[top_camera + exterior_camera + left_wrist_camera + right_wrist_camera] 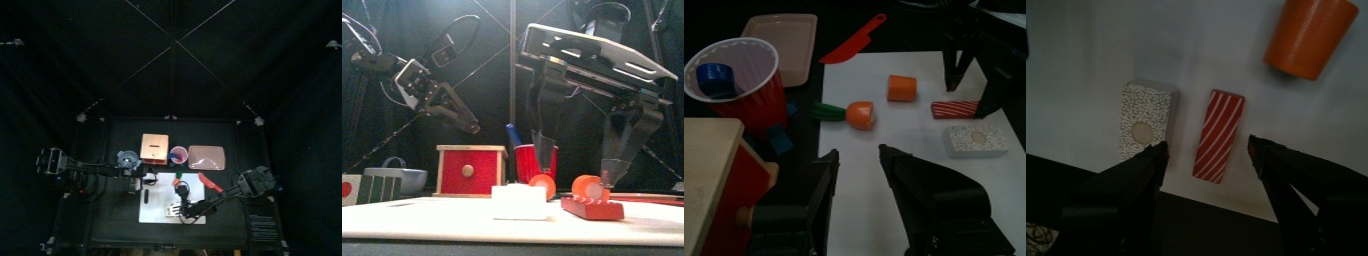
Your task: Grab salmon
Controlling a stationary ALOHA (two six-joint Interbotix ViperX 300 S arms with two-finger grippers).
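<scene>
The salmon is a small orange-red oblong piece with white stripes, lying on the white mat. It also shows in the left wrist view and in the front view. My right gripper hangs open just above it, one jaw on each side, not touching it; in the front view the jaws point down over it. My left gripper is open and empty, over the mat's far left corner, apart from the salmon.
A white speckled block lies right beside the salmon. An orange cylinder and a carrot piece lie nearby. A red cup, pink tray, red knife and red-fronted wooden box stand around the mat.
</scene>
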